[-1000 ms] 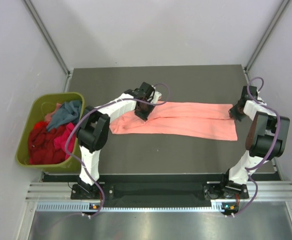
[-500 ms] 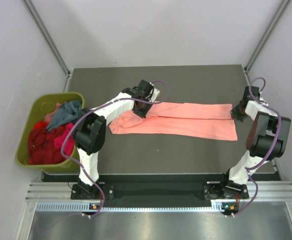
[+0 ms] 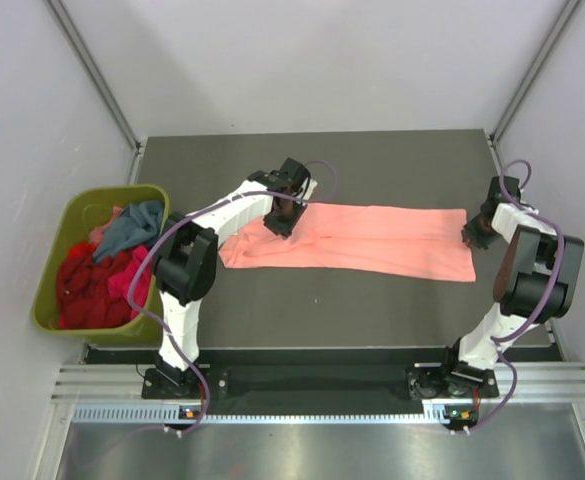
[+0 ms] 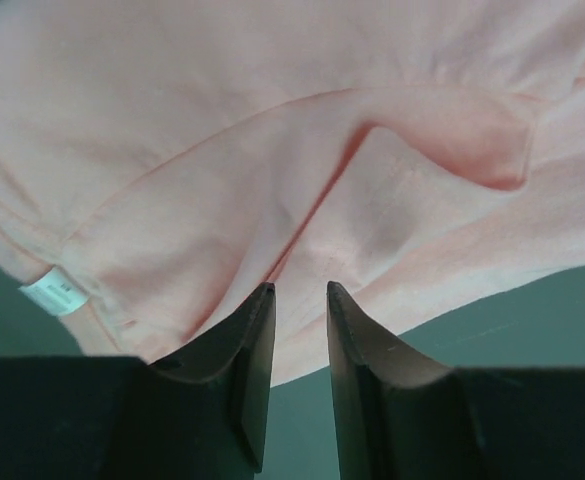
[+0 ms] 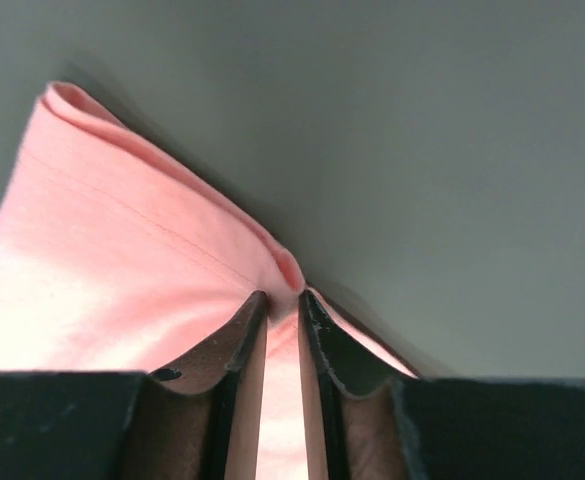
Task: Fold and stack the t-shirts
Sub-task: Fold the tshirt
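Since the earlier frame the left tool (image 4: pixel 300 288) has parted its jaws to a moderate gap, empty, above the cloth. The olive-green bin (image 3: pixel 50 258), at the left of the frame, holds crumpled red t-shirts (image 3: pixel 82 290), a magenta t-shirt (image 3: pixel 132 280) and a teal-blue t-shirt (image 3: pixel 127 230). The salmon-pink t-shirt (image 3: pixel 372 240), folded into a long band, lies flat at mid-frame on the dark bench (image 3: pixel 372 300), its white label (image 4: pixel 54 293) exposed. The right tool (image 5: pixel 282 295) is at the band's right end, jaws narrow about a raised hem ridge; whether it grips cannot be told.

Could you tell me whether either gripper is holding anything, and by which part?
The right gripper has its jaws slightly open around a folded edge at the pink shirt's right end; the left gripper is open, holding nothing.
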`<action>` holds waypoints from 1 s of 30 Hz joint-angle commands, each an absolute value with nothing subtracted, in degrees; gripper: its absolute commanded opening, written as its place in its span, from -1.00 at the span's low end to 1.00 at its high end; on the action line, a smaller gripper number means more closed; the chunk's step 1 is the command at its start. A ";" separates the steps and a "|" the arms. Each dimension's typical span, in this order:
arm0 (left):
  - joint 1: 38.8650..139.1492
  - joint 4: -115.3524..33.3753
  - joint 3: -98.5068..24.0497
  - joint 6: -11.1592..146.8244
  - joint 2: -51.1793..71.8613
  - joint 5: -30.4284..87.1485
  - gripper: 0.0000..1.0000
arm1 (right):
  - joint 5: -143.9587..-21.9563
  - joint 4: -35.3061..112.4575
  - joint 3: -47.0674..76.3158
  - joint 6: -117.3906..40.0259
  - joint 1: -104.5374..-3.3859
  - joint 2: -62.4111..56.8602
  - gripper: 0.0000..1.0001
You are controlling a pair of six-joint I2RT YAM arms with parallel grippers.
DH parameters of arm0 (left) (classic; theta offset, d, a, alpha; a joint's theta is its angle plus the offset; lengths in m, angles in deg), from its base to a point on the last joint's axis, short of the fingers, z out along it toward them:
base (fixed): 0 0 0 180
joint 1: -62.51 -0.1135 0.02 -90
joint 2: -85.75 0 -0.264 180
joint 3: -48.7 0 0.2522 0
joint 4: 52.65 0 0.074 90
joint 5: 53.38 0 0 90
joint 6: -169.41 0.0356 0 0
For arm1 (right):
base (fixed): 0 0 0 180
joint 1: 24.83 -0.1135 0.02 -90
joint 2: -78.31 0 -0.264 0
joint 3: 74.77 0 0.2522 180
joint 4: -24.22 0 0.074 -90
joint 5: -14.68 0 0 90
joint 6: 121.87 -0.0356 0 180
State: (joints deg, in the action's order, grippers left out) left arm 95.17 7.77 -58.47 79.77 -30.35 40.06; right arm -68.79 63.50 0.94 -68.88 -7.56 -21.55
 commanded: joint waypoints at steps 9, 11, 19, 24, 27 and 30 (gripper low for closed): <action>88.97 11.03 -79.47 71.68 -42.74 48.06 -0.39 | -73.46 66.38 9.04 -62.72 -6.90 -20.39 -0.47; 87.91 11.39 -81.59 71.24 -45.63 47.35 -0.40 | -77.23 62.27 8.78 -61.23 -7.17 -21.53 -0.47; 82.81 8.84 -84.77 69.40 -51.44 48.66 -0.42 | -79.10 55.21 10.44 -59.47 -7.34 -30.14 -0.45; 80.62 9.10 -85.99 69.21 -53.29 49.37 -0.43 | -75.58 51.78 10.61 -58.41 -7.34 -32.08 -0.45; 80.61 12.34 -89.76 70.97 -53.12 49.10 -0.43 | -76.02 52.21 12.20 -56.92 -7.61 -30.52 -0.45; 80.70 13.84 -89.87 70.63 -48.92 48.66 -0.41 | -76.46 53.80 12.20 -56.39 -8.92 -26.05 -0.41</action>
